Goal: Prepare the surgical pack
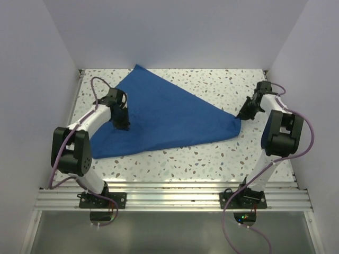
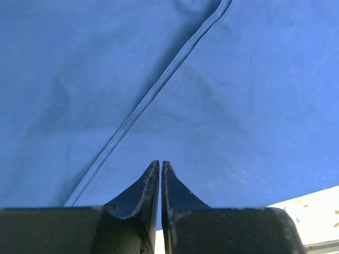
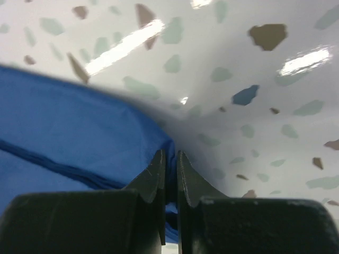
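— Royal-blue fabric fills part of the overhead view. The drape [image 1: 169, 119] lies on the speckled tabletop [image 1: 212, 153] as a rough triangle, with one tip toward the far edge and one toward the right.
— And the arms?
— The left claw [image 1: 122, 125] points down onto the left part of the drape. The right claw [image 1: 243, 114] sits at its right-hand tip.
— Left wrist camera?
— The left claw [image 2: 160, 165] has its fingers drawn nearly together, with only a thin slit between them. The drape [image 2: 238, 106] covers almost everything beneath, and a stitched hem [image 2: 153, 92] runs diagonally past the tips. A sliver of tabletop [image 2: 312, 211] shows at the lower right.
— Is any fabric nipped?
— I cannot tell. The claw is clenched, but nothing shows a fold caught in it.
— Right wrist?
— The right claw [image 3: 170, 156] is clenched on a corner of the drape [image 3: 69, 127]. Blue fabric sits between the two fingers, right at the cloth's edge, with bare tabletop [image 3: 238, 106] beyond. That picture is somewhat blurred.
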Motion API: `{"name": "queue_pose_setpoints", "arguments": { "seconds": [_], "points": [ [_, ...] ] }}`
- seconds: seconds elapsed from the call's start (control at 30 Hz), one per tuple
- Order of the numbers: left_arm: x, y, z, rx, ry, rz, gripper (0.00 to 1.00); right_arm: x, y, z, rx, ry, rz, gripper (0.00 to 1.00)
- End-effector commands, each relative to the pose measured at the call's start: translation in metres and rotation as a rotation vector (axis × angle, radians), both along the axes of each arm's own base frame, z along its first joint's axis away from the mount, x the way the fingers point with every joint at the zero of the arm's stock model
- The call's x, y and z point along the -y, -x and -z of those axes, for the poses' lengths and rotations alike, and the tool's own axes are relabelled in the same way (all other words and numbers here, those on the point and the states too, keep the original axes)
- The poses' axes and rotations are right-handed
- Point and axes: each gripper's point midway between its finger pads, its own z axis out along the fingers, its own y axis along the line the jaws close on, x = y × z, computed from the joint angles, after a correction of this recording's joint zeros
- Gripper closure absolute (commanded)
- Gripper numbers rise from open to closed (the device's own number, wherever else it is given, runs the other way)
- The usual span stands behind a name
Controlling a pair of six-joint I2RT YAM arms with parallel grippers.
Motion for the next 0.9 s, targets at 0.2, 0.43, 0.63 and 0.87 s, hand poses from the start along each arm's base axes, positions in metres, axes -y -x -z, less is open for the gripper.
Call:
{"name": "queue_pose_setpoints", "arguments": {
  "seconds": [0.2, 0.43, 0.63, 0.87],
  "points": [
    [0.006, -0.007, 0.021, -0.010, 0.026, 0.019, 0.94, -0.092, -0.020, -0.122, 0.206, -0.030, -0.194, 1.00],
    [0.003, -0.008, 0.024, -0.017, 0.012, 0.015, 0.94, -0.181, -0.009, -0.174, 0.276, -0.136, -0.345, 1.00],
    [0.000, -0.013, 0.025, -0.010, -0.007, -0.001, 0.95, -0.261, 0.003, -0.211, 0.335, -0.254, -0.478, 1.00],
    [-0.005, -0.017, 0.011, 0.030, -0.022, -0.055, 0.94, -0.346, 0.005, -0.233, 0.394, -0.396, -0.567, 1.00]
  ]
}}
